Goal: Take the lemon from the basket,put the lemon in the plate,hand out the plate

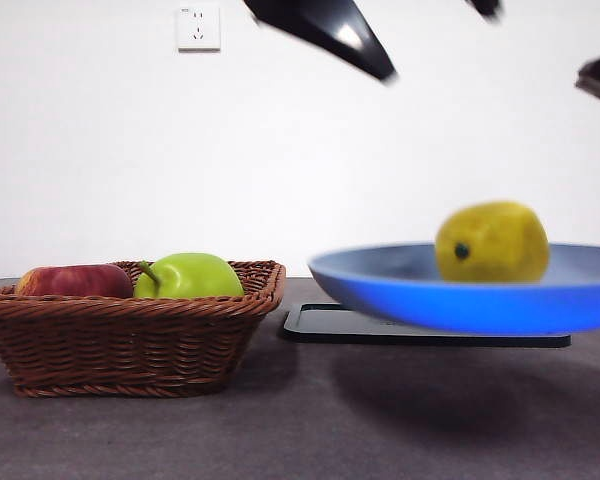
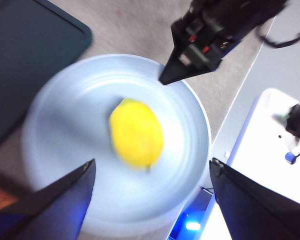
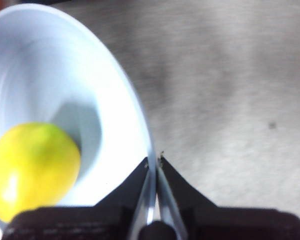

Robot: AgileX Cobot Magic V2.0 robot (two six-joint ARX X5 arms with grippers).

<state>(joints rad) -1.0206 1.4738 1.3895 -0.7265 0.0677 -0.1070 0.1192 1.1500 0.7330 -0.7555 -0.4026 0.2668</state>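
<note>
The light blue plate (image 1: 410, 285) hangs above the table with its shadow below it, and the yellow lemon (image 1: 492, 243) lies in it. In the right wrist view my right gripper (image 3: 154, 160) is shut on the plate's rim (image 3: 140, 115), with the lemon (image 3: 32, 170) just inside. My left gripper (image 2: 152, 162) is open above the plate (image 2: 65, 125), holding nothing, and looks down on the lemon (image 2: 136, 132). The wicker basket (image 1: 130, 335) stands at the left of the front view.
A red apple (image 1: 72, 281) and a green apple (image 1: 188, 276) lie in the basket. A flat black tray (image 1: 320, 325) lies on the table behind and below the plate. A dark jaw (image 1: 325, 30) hangs at the top of the front view.
</note>
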